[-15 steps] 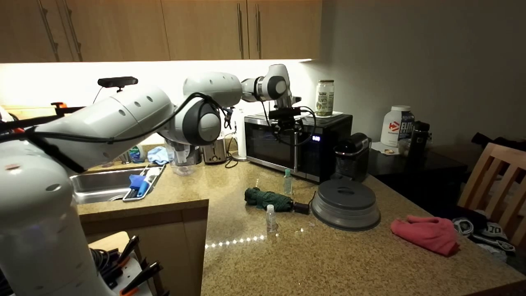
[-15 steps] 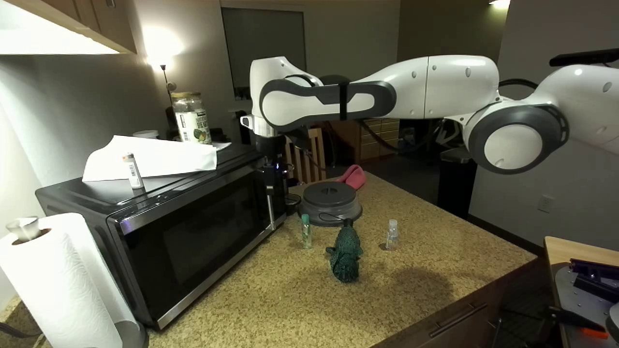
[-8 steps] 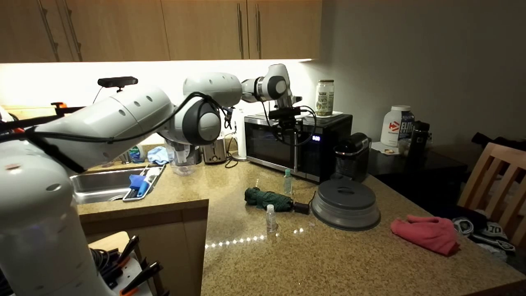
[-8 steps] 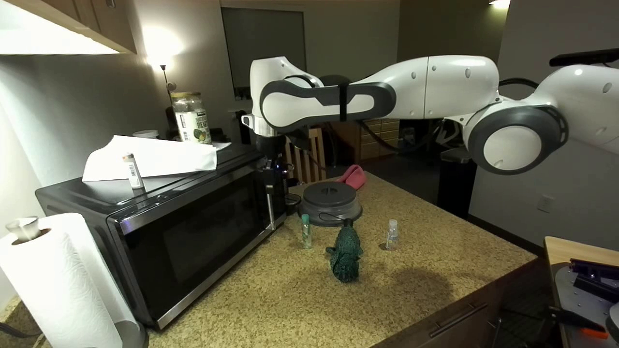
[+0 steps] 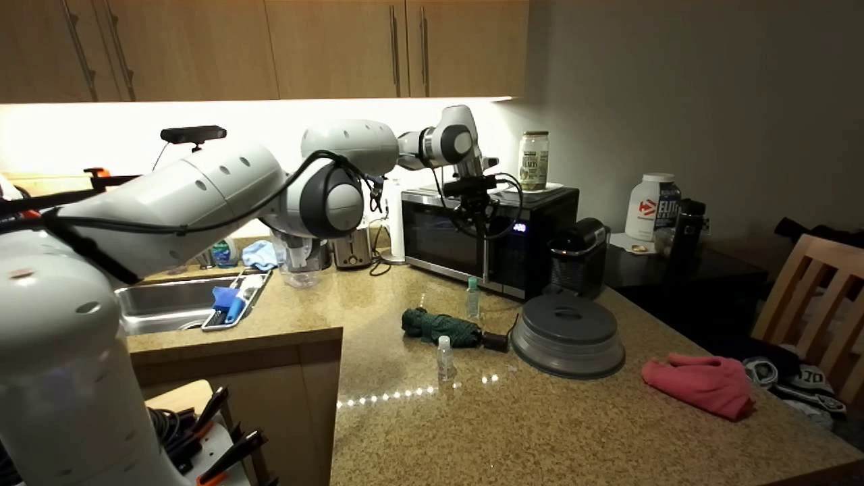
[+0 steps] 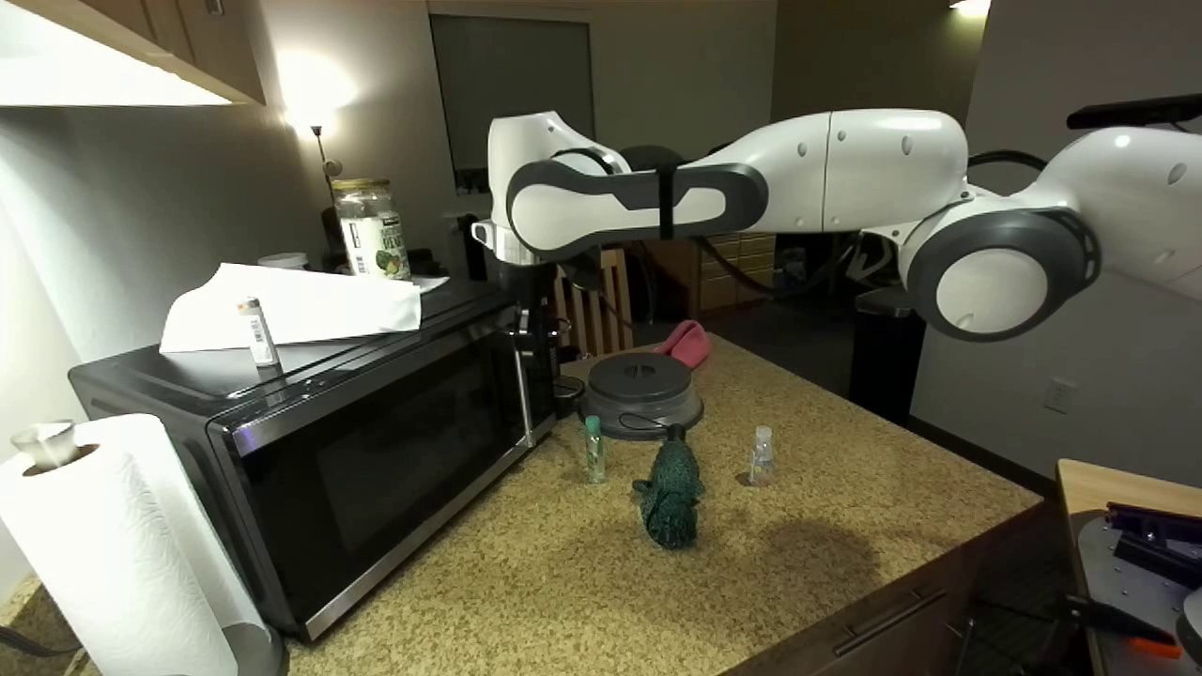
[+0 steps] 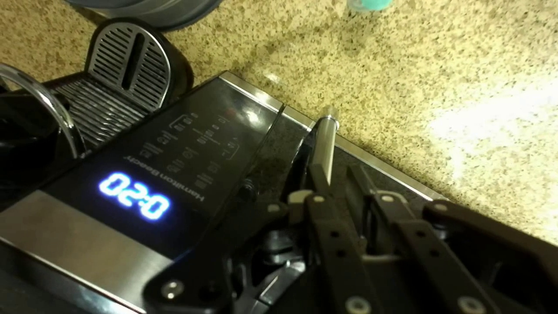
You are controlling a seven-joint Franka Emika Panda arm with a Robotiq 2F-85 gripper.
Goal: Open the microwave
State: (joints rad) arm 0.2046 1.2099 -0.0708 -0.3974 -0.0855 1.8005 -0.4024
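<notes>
the microwave (image 6: pixel 376 451) sits on the counter (image 5: pixel 574 432) with its door (image 5: pixel 442 236) closed, so the pull has not begun; the step in hand looks to be getting a hold on the handle (image 7: pixel 325 144). in both exterior views the gripper (image 7: pixel 336 170) points down at the upper part of that handle, which stands along the door's edge next to the control panel (image 7: pixel 192 148). the jaws stand a modest gap apart, and the wrist view shows no firm hold: the handle runs up to one of them and goes out of sight behind it, and i cannot tell whether it passes between the two. the next move probably calls for bringing the handle squarely into that gap, pinching it, then drawing outward on a curve, as the door likely turns on the end by the paper towels (image 6: pixel 141 554). room for that swing looks mixed. the green-capped bottle (image 5: pixel 472 302) stands just in front of the microwave, near the foot of the handle, and the green bundle (image 6: pixel 671 493) lies a little farther out; the door may well knock the bottle and perhaps reach the bundle. the counter's outer edge is well apart from the door. on the panel side the coffee maker (image 5: pixel 579 255) is just beside the microwave, leaving little space to stray that way, and above, the white paper (image 6: pixel 291 310) reaches toward the top front edge, where a sideways slip could brush it.
</notes>
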